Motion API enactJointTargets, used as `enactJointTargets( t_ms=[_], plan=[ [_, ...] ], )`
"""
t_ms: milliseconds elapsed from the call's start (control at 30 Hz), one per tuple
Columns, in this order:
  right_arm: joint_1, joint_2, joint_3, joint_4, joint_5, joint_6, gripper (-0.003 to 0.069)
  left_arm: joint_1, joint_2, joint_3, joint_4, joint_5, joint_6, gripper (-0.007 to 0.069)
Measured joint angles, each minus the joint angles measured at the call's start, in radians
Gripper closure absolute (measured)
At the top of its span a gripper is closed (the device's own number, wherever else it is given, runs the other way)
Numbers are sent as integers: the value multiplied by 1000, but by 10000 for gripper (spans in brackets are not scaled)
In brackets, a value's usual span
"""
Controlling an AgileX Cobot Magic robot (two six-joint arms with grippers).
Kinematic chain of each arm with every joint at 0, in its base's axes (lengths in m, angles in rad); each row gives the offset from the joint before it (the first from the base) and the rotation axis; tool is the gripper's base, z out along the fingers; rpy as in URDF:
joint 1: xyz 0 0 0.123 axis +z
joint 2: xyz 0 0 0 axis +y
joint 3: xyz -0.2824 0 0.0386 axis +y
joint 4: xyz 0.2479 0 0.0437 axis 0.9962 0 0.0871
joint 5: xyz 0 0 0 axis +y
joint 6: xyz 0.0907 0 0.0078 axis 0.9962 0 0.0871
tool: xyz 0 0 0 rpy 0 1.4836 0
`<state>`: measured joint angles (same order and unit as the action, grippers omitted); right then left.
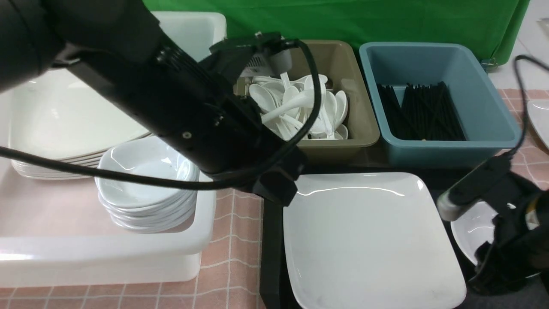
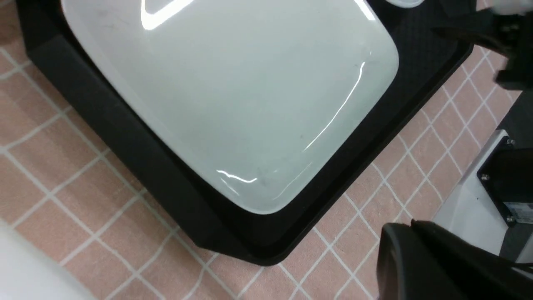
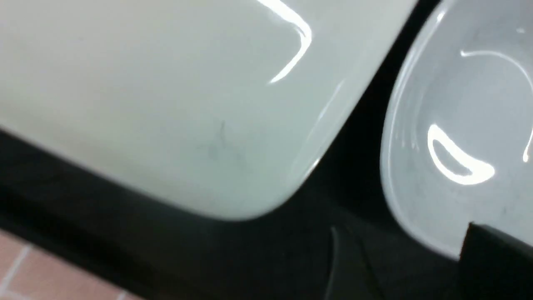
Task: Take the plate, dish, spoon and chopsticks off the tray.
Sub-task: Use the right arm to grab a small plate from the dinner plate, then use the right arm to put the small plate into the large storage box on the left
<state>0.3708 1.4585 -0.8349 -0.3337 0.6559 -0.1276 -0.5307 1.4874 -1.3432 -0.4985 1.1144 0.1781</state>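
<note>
Pink checked cloth covers the surface [image 1: 231, 240], with a green backdrop [image 1: 386, 21] behind it.

1. A white tub [image 1: 107, 257] stands on the robot's left. It holds a plate stack [image 1: 64, 116] and, nearer the robot, a dish stack [image 1: 146, 189].
2. The tray [image 1: 271, 257] lies to the right of the tub, in front of the robot.
3. The plate [image 1: 369, 240] lies flat in the tray and fills most of its floor.
4. Beyond the tray stand a blue bin [image 1: 493, 111] with a chopstick bundle [image 1: 420, 111] and an olive bin [image 1: 343, 64] with a spoon heap [image 1: 300, 107].
5. The dish [image 1: 472, 231] lies in the tray just beside the plate's right edge. A dark strip of tray floor separates them. The right arm partly hides the dish.
6. The left arm [image 1: 171, 94] reaches across the tub; its end hangs over the tray's far left corner, just beside the plate's corner.
7. The left fingers [image 2: 424, 262] are together and hold nothing. In the left wrist view the plate is apart from them.
8. The right fingers [image 3: 497, 266] overlap the dish's rim in the right wrist view. They are apart; it cannot be told whether they touch the dish.
</note>
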Motion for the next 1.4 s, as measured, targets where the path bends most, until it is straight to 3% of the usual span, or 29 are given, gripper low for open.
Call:
enactJointTargets(
  t_ms=[200,333,500,700,900,1033,1067,1200,1267,1400],
  plan=[
    [3,153,-1,-161,-43,69,240,1,0,0,-8,22,15,627],
    [3,213,-1,-203,-46,100,260,1,0,0,-14,22,19,627],
    [8,215,-7,-214,-56,119,460,1,0,0,-16,22,21,627],
    [13,148,-18,-201,-48,121,513,2,-25,-36,4,24,13,627],
    [37,8,-81,-142,113,128,575,2,-76,-194,85,75,-3,627],
    [88,-108,-200,-5,177,101,575,2,-120,-300,246,99,-33,627],
    [123,-140,-282,109,179,36,575,2,-142,-347,348,100,-81,627],
    [211,-136,-444,355,156,-128,575,23,-204,-424,531,100,-178,625],
    [275,-95,-534,476,133,-240,575,75,-238,-430,524,101,-205,624],
    [370,6,-645,571,83,-397,575,205,-265,-418,433,104,-206,624]
  ],
)
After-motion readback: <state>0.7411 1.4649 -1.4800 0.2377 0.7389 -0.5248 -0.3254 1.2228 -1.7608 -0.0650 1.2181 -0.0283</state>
